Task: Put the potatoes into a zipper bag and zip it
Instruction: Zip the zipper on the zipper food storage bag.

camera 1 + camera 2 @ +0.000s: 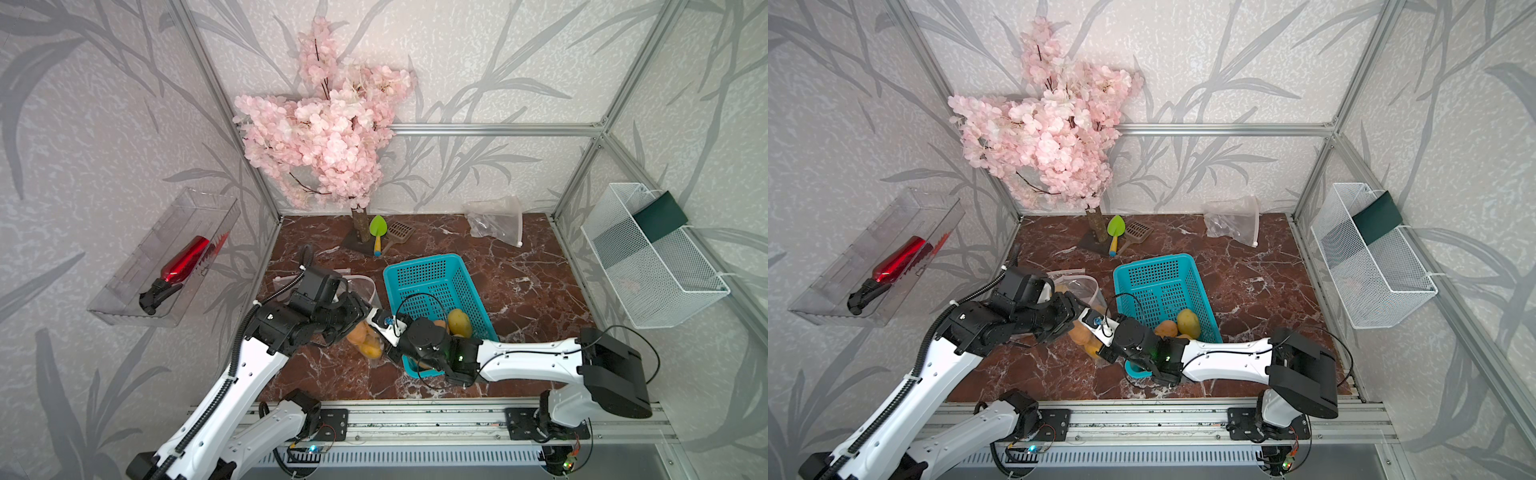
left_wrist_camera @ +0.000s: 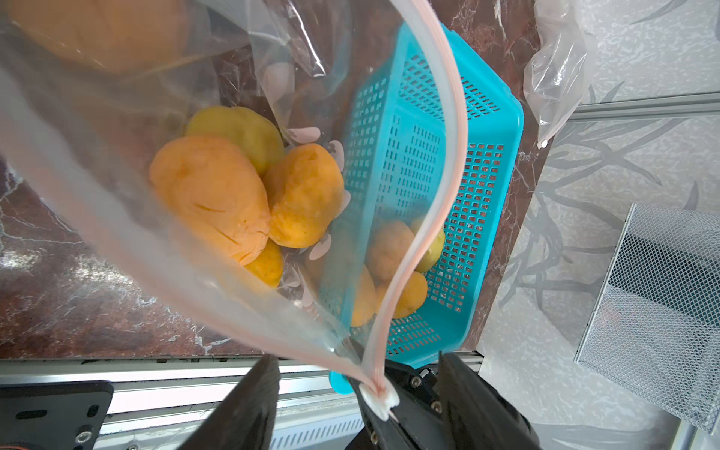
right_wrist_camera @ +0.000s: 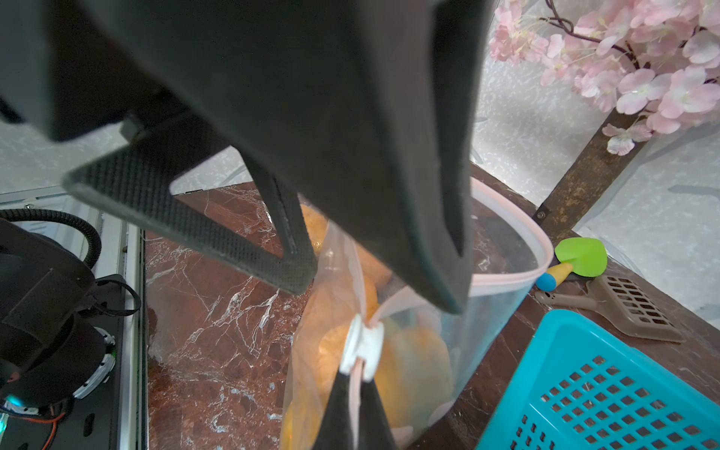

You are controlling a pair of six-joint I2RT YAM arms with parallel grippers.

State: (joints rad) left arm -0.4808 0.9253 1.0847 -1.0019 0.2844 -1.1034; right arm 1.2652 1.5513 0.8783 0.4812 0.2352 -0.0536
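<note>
My right gripper [image 3: 356, 380] is closed tight on the edge of the zipper bag [image 3: 502, 311], directly under the white slider [image 3: 362, 346], so I hold this corner of the bag. My left gripper [image 2: 356, 362] reaches the same corner from the left side. Its jaws stand apart, one on each side of the slider, and I cannot see them pressing on anything.

The mouth of the bag is wide open. The two pink zip strips go away from the slider in a big loop. The bag rests on the brown marble table [image 1: 519, 291], in the near left part, just beside the left wall of the blue basket [image 1: 432, 282].

Several potatoes [image 2: 210, 195] lie inside the bag, at its bottom. There are orange ones pressed together and a more yellow one behind them. More potatoes [image 1: 459, 323] lie in the near end of the basket. In both top views my right arm partly hides them, so I cannot count them well.

A second clear bag [image 1: 496, 222] lies crumpled at the far right of the table, well apart from the basket.
</note>
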